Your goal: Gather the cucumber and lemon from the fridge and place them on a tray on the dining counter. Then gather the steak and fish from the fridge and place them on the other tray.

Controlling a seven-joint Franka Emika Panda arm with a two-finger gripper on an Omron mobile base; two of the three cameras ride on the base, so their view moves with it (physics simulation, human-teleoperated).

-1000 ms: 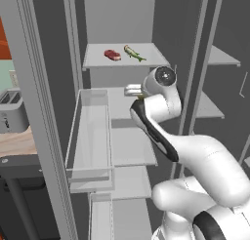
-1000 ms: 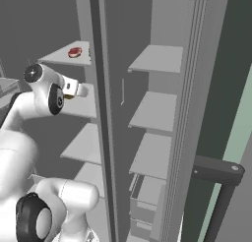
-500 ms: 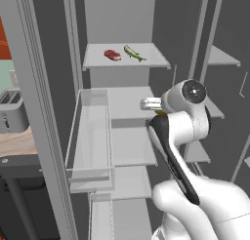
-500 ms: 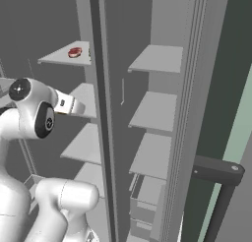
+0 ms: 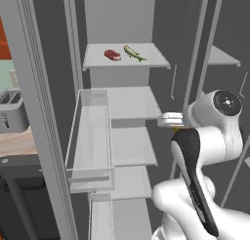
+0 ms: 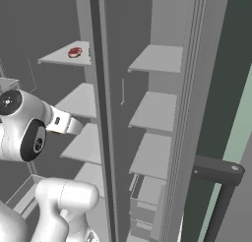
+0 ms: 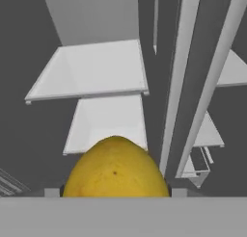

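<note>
A yellow lemon (image 7: 116, 168) sits large at the bottom of the hand view, and my gripper (image 7: 116, 191) is shut on it, its fingertips mostly covered by the fruit. In the left base view the hand (image 5: 169, 119) hangs in front of the open fridge's middle shelves, with a sliver of yellow under it. The right base view has the hand (image 6: 66, 124) left of the fridge's centre post. On the top shelf (image 5: 146, 63) lie a red steak (image 5: 112, 54) and a greenish fish (image 5: 134, 53) side by side. The steak (image 6: 75, 52) is also on that shelf in the right base view.
The open fridge door with its clear bins (image 5: 90, 136) stands left of the arm. A centre post (image 6: 101, 113) splits the two fridge compartments. A toaster (image 5: 12, 110) rests on a wooden counter at far left. A dark bar handle (image 6: 216, 169) juts out at the right.
The arm has drawn back from the middle shelf, moving right and lower in the left base view, with the lemon still held. Steak and fish have not moved.
</note>
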